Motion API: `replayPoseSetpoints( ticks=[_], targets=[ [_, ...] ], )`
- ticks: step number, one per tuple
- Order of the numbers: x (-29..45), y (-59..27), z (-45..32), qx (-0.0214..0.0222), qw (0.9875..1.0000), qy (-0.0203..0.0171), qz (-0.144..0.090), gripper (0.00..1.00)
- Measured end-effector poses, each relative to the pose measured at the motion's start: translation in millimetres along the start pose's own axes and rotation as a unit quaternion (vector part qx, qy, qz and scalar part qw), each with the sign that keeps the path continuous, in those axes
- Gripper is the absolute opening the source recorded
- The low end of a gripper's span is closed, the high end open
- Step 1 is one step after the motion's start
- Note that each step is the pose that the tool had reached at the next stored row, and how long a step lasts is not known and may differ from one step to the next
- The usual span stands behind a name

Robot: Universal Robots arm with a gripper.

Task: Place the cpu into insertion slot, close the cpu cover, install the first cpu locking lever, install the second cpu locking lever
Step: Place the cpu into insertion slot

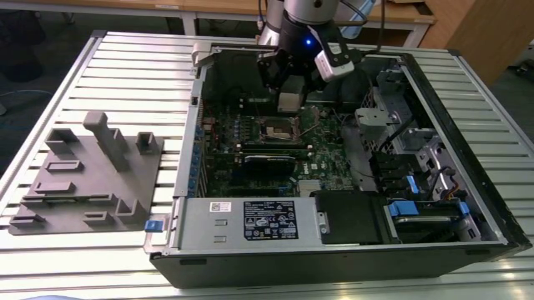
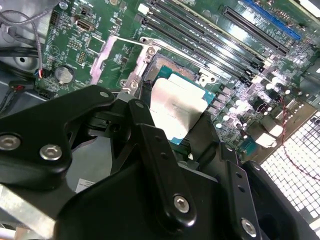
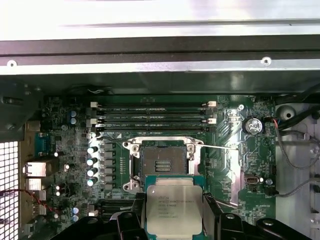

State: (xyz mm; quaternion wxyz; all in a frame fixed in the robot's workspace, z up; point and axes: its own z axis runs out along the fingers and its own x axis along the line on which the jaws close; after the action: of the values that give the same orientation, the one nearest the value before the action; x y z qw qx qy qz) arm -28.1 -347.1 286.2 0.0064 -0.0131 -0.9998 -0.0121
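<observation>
One cpu [image 3: 174,207] hung pinched between the jaws, just clear of the bare insertion slot [image 3: 162,162]. Seating it well probably demanded squared edges, a level descent and no pressing force.

No text legible anywhere. Dark label [image 1: 271,220] with white print sat on grey power supply housing [image 1: 200,225]; characters too small to make out. Small white sticker [image 1: 220,207] beside it bore barcode-like marks, unreadable. Faint printed lines crossed metal top of cpu [image 3: 174,207] in first wrist view, undecipherable.
</observation>
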Motion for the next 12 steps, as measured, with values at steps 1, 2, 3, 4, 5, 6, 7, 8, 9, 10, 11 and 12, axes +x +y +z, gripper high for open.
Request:
replayPoseSetpoints(
  ticks=[1,2,3,4,5,6,7,8,9,10,11,12],
  targets=[
    [1.3,0.0,0.6,0.0,1.0,-0.0003,0.0,0.54],
    [2.3,-0.1,1.3,0.0,1.0,-0.0004,0.0,0.54],
    [3.3,-0.1,2.2,0.0,1.0,-0.0006,0.0,0.54],
    [3.9,-0.2,3.5,0.0,1.0,-0.0007,0.0,0.54],
    [4.5,-0.2,5.3,0.0,1.0,-0.0008,0.0,0.54],
    [5.1,-0.3,7.1,0.0,1.0,-0.0009,0.0,0.54],
    [5.6,-0.4,9.0,0.0,1.0,-0.001,0.0,0.54],
    [5.9,-0.4,10.5,0.0,1.0,-0.0011,0.0,0.54],
    [6.0,-0.4,11.2,0.0,1.0,-0.0011,0.0,0.54],
    [6.0,-0.4,11.2,0.0001,1.0,-0.001,0.0,0.54],
    [6.0,-0.5,11.2,0.0001,1.0,-0.001,0.0,0.54],
    [6.0,-0.5,11.2,0.0001,1.0,-0.001,0.0,0.54]
  ],
)
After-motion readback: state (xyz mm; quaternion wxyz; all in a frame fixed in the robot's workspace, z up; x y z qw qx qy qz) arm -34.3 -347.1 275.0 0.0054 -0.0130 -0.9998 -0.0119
